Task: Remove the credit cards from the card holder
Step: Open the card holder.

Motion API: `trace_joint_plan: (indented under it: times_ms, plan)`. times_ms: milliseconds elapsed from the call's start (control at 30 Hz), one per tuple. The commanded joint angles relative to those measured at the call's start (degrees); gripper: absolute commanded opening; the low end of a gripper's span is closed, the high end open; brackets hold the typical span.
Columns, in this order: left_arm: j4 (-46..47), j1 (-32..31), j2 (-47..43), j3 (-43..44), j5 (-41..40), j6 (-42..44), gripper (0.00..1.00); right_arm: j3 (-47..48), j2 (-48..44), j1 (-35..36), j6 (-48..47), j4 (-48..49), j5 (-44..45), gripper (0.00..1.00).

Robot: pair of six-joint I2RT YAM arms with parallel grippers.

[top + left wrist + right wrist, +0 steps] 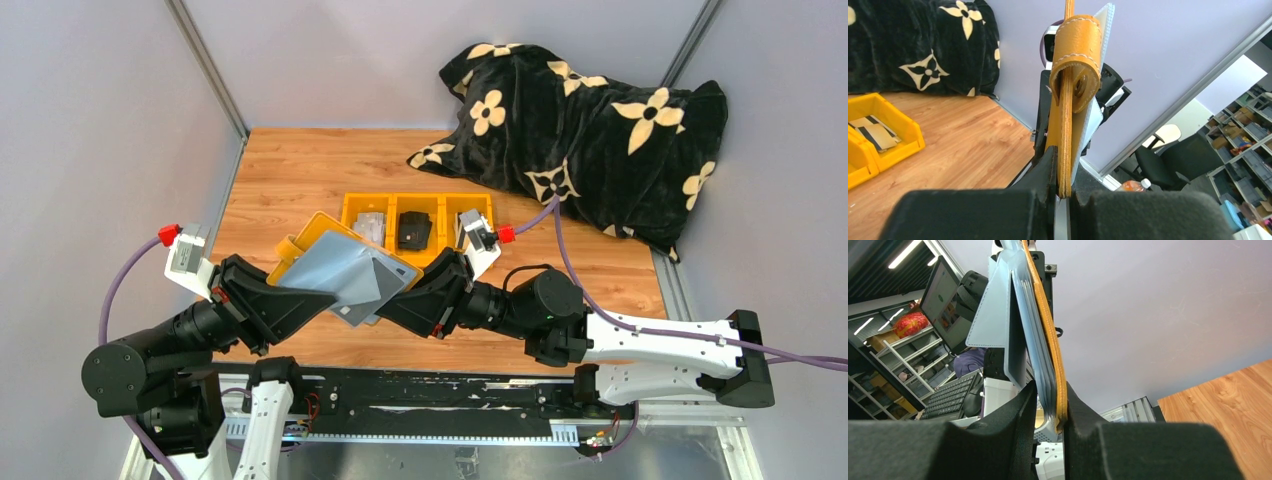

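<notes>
Open mustard card holder (345, 272), grey-blue inside, tight in left hand (1063, 192) and right hand (1050, 415)

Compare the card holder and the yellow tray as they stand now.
The card holder is held off the table between the left tool and right tool; the tray rests on it. The holder is open, grey-blue inside; the tray is yellow throughout, with three compartments. Both are yellow outside.
</notes>
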Motion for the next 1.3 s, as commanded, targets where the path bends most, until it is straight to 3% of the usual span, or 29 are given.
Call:
trace_joint_plan:
  times_ms: [0, 67, 167, 233, 333, 400, 533, 667, 800, 1033, 1267]
  plan:
    - [1.11, 0.25, -0.66, -0.18, 1.63, -0.97, 0.0, 1.3, 0.18, 0.5, 0.91, 4.58, 3.65, 0.26]
    - [-0.53, 0.28, -1.47, -1.41, 1.08, 1.45, 0.02, 1.07, 0.37, 0.5, 1.15, 7.51, 3.18, 0.22]
    - [-4.18, 0.25, -2.09, -3.5, -0.27, 9.38, 0.34, 3.54, 0.13, 0.52, -0.34, 4.19, 0.92, 0.01]
    - [-8.49, 0.25, -1.83, -3.99, -1.18, 15.99, 0.61, 6.1, -0.76, 0.52, -2.14, -3.44, 0.81, 0.0]
    - [-20.46, 0.28, -0.45, -1.0, -5.06, 29.41, 0.9, 12.11, -2.11, 0.55, -6.04, -22.73, 3.31, 0.0]
    - [-25.25, 0.25, -0.05, 1.01, -9.21, 36.52, 0.98, 16.96, -1.85, 0.55, -9.29, -37.52, 8.38, 0.0]
    - [-25.86, 0.25, -2.18, 1.34, -18.37, 44.46, 1.0, 26.8, 2.62, 0.51, -14.15, -63.32, 20.81, 0.0]
    - [-23.95, 0.25, -6.31, -2.49, -29.45, 53.53, 1.0, 38.6, 12.88, 0.55, -16.05, -86.33, 32.68, 0.0]
    - [-23.14, 0.25, -9.37, -6.44, -30.53, 59.22, 1.0, 49.58, 23.49, 1.27, -16.21, -102.5, 41.97, 0.0]
    - [-27.65, 0.25, -9.34, -8.2, -27.34, 65.13, 1.0, 60.73, 33.21, 3.35, -17.73, -111.7, 50.85, 0.0]
    - [-30.45, 0.25, -9.18, -9.11, -20.66, 67.99, 1.0, 62.98, 33.47, 4.52, -19.31, -111.65, 49.48, 0.0]
